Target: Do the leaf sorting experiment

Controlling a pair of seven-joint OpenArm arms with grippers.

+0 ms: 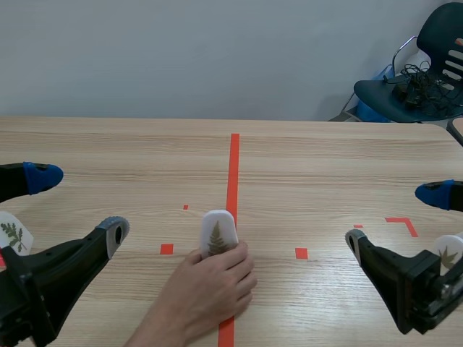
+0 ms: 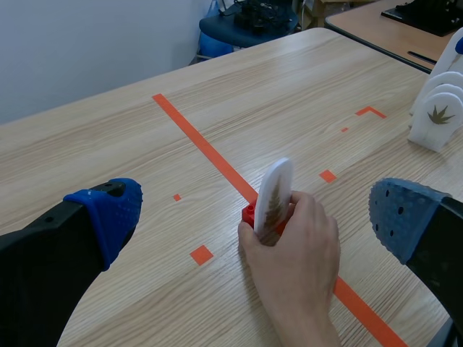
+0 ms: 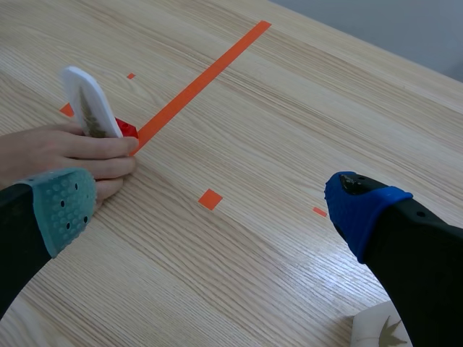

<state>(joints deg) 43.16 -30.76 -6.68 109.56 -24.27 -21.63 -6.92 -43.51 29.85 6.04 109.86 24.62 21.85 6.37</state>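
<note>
A white oval card with a fern leaf (image 1: 218, 233) (image 2: 274, 194) (image 3: 90, 103) stands upright in a small red base (image 2: 249, 214) (image 3: 127, 128) on the orange centre line. A person's hand (image 1: 210, 287) (image 2: 296, 260) (image 3: 54, 150) reaches in from the near edge and holds it. My left gripper (image 1: 76, 206) (image 2: 253, 217) is open at the left, with the card and hand ahead between its fingers. My right gripper (image 1: 398, 217) (image 3: 210, 199) is open at the right, over bare table, the hand beside its left finger.
A white leaf card (image 1: 13, 233) stands at the far left edge. More white leaf cards (image 1: 450, 253) (image 2: 437, 112) (image 3: 383, 331) stand in a holder at the right. Beyond the table's far right corner is a dark chair (image 1: 419, 79) with cables.
</note>
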